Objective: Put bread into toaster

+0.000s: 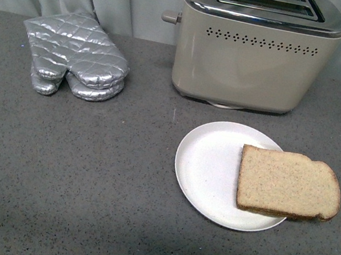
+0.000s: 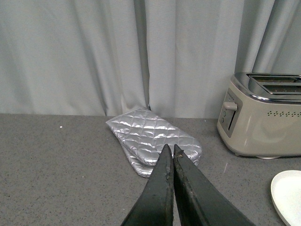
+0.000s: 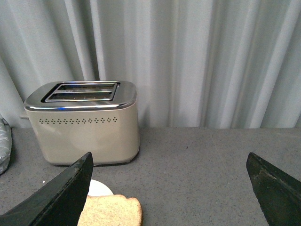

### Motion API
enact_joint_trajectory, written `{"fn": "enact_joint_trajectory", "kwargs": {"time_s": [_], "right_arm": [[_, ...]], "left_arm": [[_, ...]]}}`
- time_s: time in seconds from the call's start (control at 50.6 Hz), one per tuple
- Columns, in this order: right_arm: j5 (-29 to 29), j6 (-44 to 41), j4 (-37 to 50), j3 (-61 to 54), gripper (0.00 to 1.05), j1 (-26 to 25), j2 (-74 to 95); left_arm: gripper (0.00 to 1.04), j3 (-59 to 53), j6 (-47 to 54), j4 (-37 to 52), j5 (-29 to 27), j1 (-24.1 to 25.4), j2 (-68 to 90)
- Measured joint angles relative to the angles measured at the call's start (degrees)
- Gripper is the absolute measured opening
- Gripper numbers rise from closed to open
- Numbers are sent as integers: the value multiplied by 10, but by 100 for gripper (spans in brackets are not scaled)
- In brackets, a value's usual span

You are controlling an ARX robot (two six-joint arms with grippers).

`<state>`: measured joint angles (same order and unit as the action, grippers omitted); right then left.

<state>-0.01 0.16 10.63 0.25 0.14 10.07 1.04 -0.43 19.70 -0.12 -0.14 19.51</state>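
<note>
Bread (image 1: pixel 288 184) overhangs plate (image 1: pixel 206 166); toaster (image 1: pixel 253 63) top cut off.

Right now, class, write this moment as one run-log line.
bread: flat on plate, overhanging rim | toaster: slots empty | left gripper: shut, empty | right gripper: open, empty

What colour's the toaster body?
The toaster body is beige, with a shiny chrome top; the right wrist view shows it best.

bread (image 1: pixel 288 184): flat on plate, overhanging rim | toaster (image 1: pixel 256 47): upright behind, slots empty
</note>
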Motion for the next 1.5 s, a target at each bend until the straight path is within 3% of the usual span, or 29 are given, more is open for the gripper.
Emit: {"fn": "enact_joint_trajectory", "kwargs": {"time_s": [0.534,0.632,0.791,0.909,1.008,1.107,1.265,1.502], "right_arm": [[0,0,0,0,95,0,0],[0,0,0,0,95,0,0],[0,0,0,0,95,0,0],[0,0,0,0,95,0,0],[86,-91,-25,12,95,17,65],[71,-117,33,26,95,17,176],[12,-86,106,92,95,7,396],[-101,-13,55,231,95,-44,695]], "left_arm": [[4,0,0,-98,0,0,-98],[4,0,0,-185,1,0,-165],[4,0,0,-196,1,0,-192],[31,0,0,-196,2,0,-192],[53,0,0,-196,1,0,-192],[71,0,0,-196,1,0,-193],[98,0,0,-196,1,0,-193],[98,0,2,-196,1,0,-193]]}}
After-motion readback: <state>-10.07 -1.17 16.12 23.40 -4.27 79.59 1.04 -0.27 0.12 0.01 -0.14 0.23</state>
